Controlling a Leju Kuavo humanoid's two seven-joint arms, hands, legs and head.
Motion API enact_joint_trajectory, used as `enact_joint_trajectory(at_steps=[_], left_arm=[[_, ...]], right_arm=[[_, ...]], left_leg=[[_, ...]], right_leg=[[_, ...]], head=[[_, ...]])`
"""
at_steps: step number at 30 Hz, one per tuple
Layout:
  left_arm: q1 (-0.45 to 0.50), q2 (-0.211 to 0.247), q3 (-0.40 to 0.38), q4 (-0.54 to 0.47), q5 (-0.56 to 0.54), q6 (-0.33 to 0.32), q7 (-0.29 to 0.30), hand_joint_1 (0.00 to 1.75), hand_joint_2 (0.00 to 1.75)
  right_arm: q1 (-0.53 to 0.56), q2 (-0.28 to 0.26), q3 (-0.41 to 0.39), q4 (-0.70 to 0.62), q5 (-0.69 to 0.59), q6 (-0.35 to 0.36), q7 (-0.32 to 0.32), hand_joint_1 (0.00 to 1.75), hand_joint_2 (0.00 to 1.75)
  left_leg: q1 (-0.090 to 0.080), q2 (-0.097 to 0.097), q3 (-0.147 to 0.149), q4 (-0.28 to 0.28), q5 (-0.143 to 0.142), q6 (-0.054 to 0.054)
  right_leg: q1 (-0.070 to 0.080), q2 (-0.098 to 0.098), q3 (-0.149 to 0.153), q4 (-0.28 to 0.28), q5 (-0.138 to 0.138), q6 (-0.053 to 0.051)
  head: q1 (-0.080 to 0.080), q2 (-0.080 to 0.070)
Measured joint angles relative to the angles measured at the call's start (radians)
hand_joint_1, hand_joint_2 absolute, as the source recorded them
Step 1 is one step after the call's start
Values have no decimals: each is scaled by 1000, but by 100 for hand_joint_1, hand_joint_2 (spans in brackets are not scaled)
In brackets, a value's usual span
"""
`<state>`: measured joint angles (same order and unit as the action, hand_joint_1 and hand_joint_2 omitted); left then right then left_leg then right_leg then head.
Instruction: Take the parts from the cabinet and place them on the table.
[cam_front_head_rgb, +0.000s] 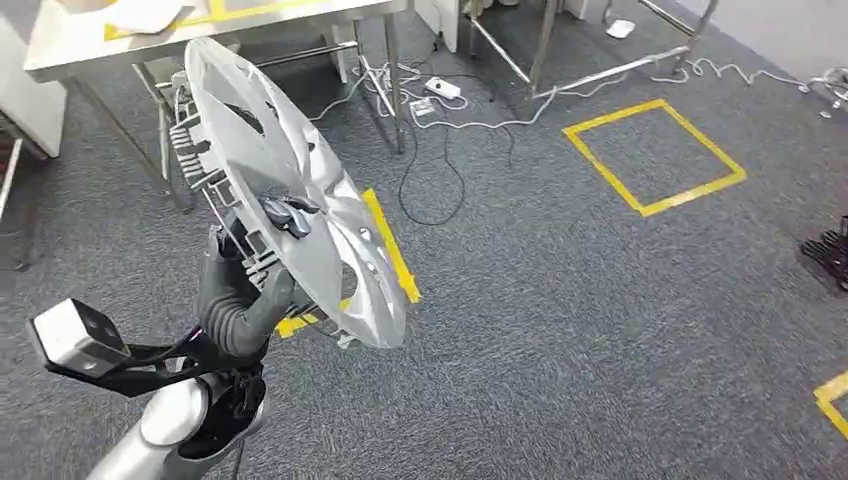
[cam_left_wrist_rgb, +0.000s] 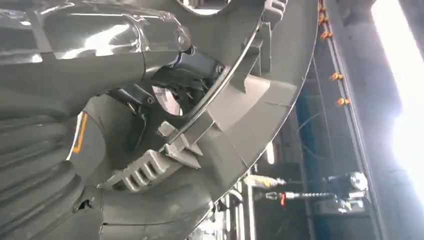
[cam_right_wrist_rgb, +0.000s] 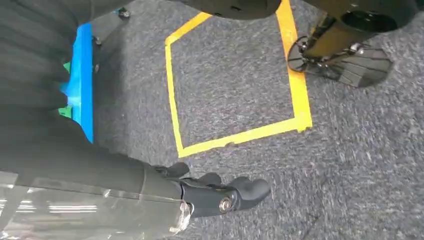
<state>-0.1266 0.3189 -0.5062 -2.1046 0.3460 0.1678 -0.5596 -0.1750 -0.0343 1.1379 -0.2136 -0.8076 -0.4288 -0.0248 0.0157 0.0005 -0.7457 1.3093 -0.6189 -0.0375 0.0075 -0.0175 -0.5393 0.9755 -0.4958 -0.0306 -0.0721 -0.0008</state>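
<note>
Silver wheel cover (cam_front_head_rgb: 290, 190) is held up tilted in front of the robot, over grey carpet (cam_front_head_rgb: 600, 330), gripped by the left hand (cam_front_head_rgb: 285, 215) with dark fingers (cam_front_head_rgb: 290, 208) hooked through an opening onto the face. Ribbed clips on its back are seen in the left wrist view. Table (cam_front_head_rgb: 70, 45) stands beyond, well apart. Right hand (cam_right_wrist_rgb: 220, 195) hangs over the floor, fingers loosely extended, nothing held, near a yellow tape square (cam_right_wrist_rgb: 235, 135).

Grey carpet floor (cam_front_head_rgb: 600, 330) with yellow tape square (cam_front_head_rgb: 655, 155), metal-legged table (cam_front_head_rgb: 60, 55).
</note>
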Motion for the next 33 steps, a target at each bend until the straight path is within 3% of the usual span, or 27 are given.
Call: enact_joint_trajectory(at_steps=[1, 2, 3, 4, 5, 6, 7, 10, 11, 12, 13, 14, 15, 16, 17, 19, 20, 21, 24, 25, 26, 27, 28, 30, 31, 32, 33], left_arm=[[0, 0, -1, 1, 0, 0, 0, 175, 175], [0, 0, -1, 1, 0, 0, 0, 175, 175], [0, 0, -2, 1, 0, 0, 0, 175, 175], [-1, 0, -1, 1, 0, 0, 0, 175, 175], [-2, 0, -1, 1, 0, 0, 0, 175, 175], [-1, 0, -1, 0, 0, 0, 0, 175, 175], [-2, 1, -1, 0, 0, 0, 1, 175, 175], [-4, 3, -1, 0, 0, 0, 0, 175, 175], [-4, 3, -1, 0, 0, 0, 0, 175, 175], [-4, 3, -1, 0, 1, 0, 0, 175, 175], [-5, 3, -1, 0, 1, 0, -1, 175, 175], [-4, 3, -1, 0, 2, 0, -2, 175, 175], [-4, 3, -1, 0, 4, 0, -2, 175, 175], [-4, 4, -2, 1, 5, 0, -2, 175, 175], [-3, 4, -2, 1, 5, 0, -2, 175, 175], [-4, 4, -2, 1, 5, 0, -2, 175, 175], [-4, 4, -2, 0, 5, 0, -2, 175, 175], [-4, 4, -2, 1, 5, 0, -3, 175, 175], [-4, 4, -1, 1, 5, 0, -3, 175, 175], [-4, 5, -1, 0, 5, 0, -3, 175, 175], [-1, 6, -1, 0, 5, 0, -4, 175, 175], [-8, 6, -2, 1, 5, 0, -5, 175, 175], [-12, 5, -2, 2, 5, -1, -6, 175, 175], [-11, 5, -2, 4, 5, -2, -6, 175, 175], [-11, 5, -3, 4, 5, -2, -7, 175, 175], [-11, 5, -3, 6, 5, -2, -7, 175, 175], [-11, 5, -3, 7, 5, -2, -7, 175, 175]], right_arm=[[0, 1, 0, 0, 0, 0, 0, 0, 175], [0, 2, 0, 0, 0, 0, 0, 0, 175], [0, 2, 0, 0, 0, 0, 0, 0, 175], [0, 3, 0, 0, 1, 0, 0, 0, 175], [-1, 4, 0, 0, 2, -1, 0, 0, 175], [-4, 4, 0, 0, 2, -2, 0, 0, 175], [-5, 3, 0, 0, 2, -2, 0, 0, 175], [-5, 3, 0, 0, 3, -3, 0, 0, 175], [-5, 3, 0, 0, 4, -2, 0, 0, 175], [-4, 3, 0, 0, 5, 0, 0, 0, 175], [-2, 3, 0, 0, 6, 0, 0, 0, 175], [-1, 2, 0, 0, 8, 1, 0, 0, 175], [1, 2, 0, 0, 9, 1, 1, 0, 175], [2, 2, 0, 0, 9, 1, 1, 0, 175], [2, 2, 0, 0, 9, 1, 1, 0, 175], [-1, 2, 0, 0, 10, 1, 1, 0, 175], [-2, 2, 0, 0, 10, 1, 1, 0, 175], [-2, 0, 0, 0, 10, 1, 1, 0, 175], [-9, 2, 0, 0, 8, 1, 1, 0, 175], [-10, 4, 0, -1, 7, 1, 1, 0, 175], [-14, 5, 0, -1, 7, 1, 1, 0, 175], [-14, 5, 0, 0, 7, 1, 1, 0, 175], [-13, 5, 0, 0, 8, 1, 1, 0, 175], [-7, 4, 0, 0, 11, 1, 1, 0, 175], [-6, 4, 0, 0, 16, 1, 1, 0, 175], [-6, 4, 1, 0, 23, 1, 1, 0, 175], [-8, 4, 1, 0, 25, 1, 1, 0, 175]], left_leg=[[2, 0, 2, 3, 8, -4], [4, 3, 21, -31, 34, -7], [4, 12, 70, -110, 79, -10], [5, 35, 126, -207, 120, -12], [0, 86, 159, -271, 113, -14], [-3, 91, 159, -276, 114, 7], [-5, 81, 156, -272, 114, 20], [-3, 50, 150, -276, 123, 39], [-1, 41, 148, -276, 125, 43], [0, 30, 146, -276, 128, 47], [-1, 18, 142, -275, 130, 51], [-2, 5, 138, -275, 132, 54], [-3, -10, 135, -275, 134, 57], [-4, -26, 134, -275, 137, 58], [-6, -41, 134, -275, 138, 57], [-9, -70, 137, -275, 141, 56], [-8, -81, 137, -275, 143, 53], [-11, -92, 133, -274, 145, 48], [0, -122, 117, -276, 159, 28], [-6, -130, 115, -281, 164, 20], [-10, -57, 110, -269, 149, 23], [-10, -2, 97, -243, 121, 16], [-4, 12, 69, -180, 77, 9], [5, 6, 2, -21, 7, -3], [7, 2, -8, 9, 5, -8], [10, 2, 8, -12, 27, -12], [12, 7, 47, -74, 65, -16]], right_leg=[[0, -9, -1, 2, -1, 1], [-1, -18, -2, 5, -3, 3], [-3, -26, -2, 10, -6, 8], [-5, -33, -2, 16, -11, 14], [-3, -37, -2, 24, -16, 21], [4, -40, -6, 34, -21, 28], [4, -45, -7, 33, -21, 30], [0, -57, -8, 32, -24, 42], [-2, -25, -11, 49, -45, 51], [-5, -1, -32, 104, -85, 56], [-6, 9, -66, 186, -132, 58], [-6, 11, -103, 271, -170, 59], [-6, 13, -130, 333, -189, 58], [-6, 13, -135, 347, -181, 54], [-6, 16, -119, 315, -150, 49], [-4, 35, -41, 146, -53, 33], [-2, 66, -6, 64, -21, 23], [-5, 93, 2, 46, -33, 18], [-1, 76, 4, 32, -32, 17], [-7, 62, 9, 16, -21, 15], [-9, 48, 12, 3, -12, 17], [-8, 44, 13, -3, -8, 12], [-7, 32, 10, -3, -6, 9], [-7, 7, 4, 0, -6, 9], [-8, -4, 3, 2, -6, 9], [-8, -15, 3, 4, -8, 12], [-10, -23, 3, 8, -11, 16]], head=[[0, 0], [0, 0], [0, 0], [0, 0], [-1, 0], [-1, 0], [1, 0], [0, 0], [5, 0], [8, 0], [8, 0], [8, 0], [8, 0], [9, 0], [9, 0], [8, 0], [9, 0], [6, 0], [12, 0], [13, 0], [15, 0], [4, 0], [-2, 0], [-3, 0], [-3, 0], [-3, 0], [-3, 0]])
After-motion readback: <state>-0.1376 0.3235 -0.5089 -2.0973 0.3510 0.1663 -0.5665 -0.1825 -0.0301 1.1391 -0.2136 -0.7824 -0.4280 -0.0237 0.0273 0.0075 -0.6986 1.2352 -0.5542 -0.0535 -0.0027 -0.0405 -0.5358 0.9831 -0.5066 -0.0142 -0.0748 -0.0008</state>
